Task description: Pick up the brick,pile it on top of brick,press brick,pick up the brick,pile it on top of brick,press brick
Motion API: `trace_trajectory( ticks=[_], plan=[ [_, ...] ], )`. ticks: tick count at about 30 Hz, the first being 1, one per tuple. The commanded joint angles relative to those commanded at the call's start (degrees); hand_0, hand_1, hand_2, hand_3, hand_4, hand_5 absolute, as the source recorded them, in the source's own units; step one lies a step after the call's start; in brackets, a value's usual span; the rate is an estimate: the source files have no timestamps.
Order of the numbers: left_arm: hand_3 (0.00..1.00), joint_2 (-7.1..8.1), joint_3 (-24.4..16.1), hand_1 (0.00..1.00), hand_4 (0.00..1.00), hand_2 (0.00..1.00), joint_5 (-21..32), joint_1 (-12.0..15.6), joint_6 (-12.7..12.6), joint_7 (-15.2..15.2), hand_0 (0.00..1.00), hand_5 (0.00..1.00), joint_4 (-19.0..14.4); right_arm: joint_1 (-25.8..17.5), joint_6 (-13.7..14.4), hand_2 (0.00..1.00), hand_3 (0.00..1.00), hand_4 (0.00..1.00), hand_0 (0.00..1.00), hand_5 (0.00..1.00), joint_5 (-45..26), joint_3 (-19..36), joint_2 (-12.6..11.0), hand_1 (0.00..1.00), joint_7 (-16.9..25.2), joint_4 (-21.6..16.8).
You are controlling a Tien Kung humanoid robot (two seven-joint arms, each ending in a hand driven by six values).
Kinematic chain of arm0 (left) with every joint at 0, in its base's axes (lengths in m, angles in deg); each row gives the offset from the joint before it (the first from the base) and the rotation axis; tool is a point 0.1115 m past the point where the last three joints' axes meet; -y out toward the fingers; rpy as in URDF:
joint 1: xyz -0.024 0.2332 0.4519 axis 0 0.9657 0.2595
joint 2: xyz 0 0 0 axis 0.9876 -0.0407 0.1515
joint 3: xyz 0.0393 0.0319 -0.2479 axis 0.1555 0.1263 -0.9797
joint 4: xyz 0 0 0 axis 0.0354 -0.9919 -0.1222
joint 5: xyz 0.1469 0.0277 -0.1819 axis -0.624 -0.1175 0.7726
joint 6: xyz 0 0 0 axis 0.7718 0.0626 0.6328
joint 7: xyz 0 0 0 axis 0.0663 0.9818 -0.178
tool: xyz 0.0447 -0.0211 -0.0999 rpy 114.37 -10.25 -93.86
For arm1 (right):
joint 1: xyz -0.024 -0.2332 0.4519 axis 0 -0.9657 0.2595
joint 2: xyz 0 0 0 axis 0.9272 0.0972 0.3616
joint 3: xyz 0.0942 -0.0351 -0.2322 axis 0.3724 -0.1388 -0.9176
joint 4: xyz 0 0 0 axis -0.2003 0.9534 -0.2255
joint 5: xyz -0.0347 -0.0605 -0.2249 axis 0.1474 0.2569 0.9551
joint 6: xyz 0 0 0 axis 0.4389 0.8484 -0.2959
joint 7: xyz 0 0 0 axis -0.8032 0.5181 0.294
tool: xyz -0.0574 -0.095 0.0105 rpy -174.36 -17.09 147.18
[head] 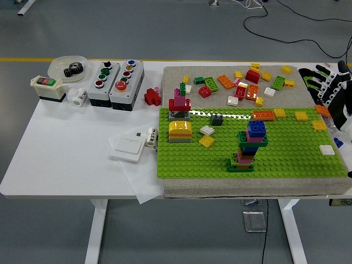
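A green baseplate [286, 159] lies on a grey mat. On it stands a tall stack of bricks [248, 147] topped by a blue brick [256, 128]. Two shorter stacks stand at its left: one red and pink [179, 104], one yellow-topped [180, 131]. Several loose bricks [242, 85] lie scattered on the mat behind the plate. My right hand [322, 83] hovers at the far right edge, over the mat's back corner, fingers spread and holding nothing. The left arm is out of view.
Two grey button boxes [115, 77], a switch box [45, 88], a white bowl with a gear [69, 67] and a red piece [152, 97] sit at the left. A white wall switch [127, 147] lies on paper near the plate.
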Motion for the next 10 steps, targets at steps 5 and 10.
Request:
trace_trajectory(
  ticks=[5,10],
  plan=[
    [0.617,0.13,0.22,0.549,0.645,0.604,0.13,0.02,-0.10,0.08,0.454,0.811,-0.07,-0.09,6.12,0.807,0.841,0.998,0.846,0.952,1.61,-0.52,2.49,0.800,4.46,1.68],
    [0.617,0.29,0.15,0.549,0.645,0.604,-0.27,-0.02,0.09,0.03,0.454,0.811,-0.11,-0.56,9.03,0.807,0.841,0.998,0.846,0.952,3.15,0.05,4.85,0.800,8.20,3.28]
  ],
)
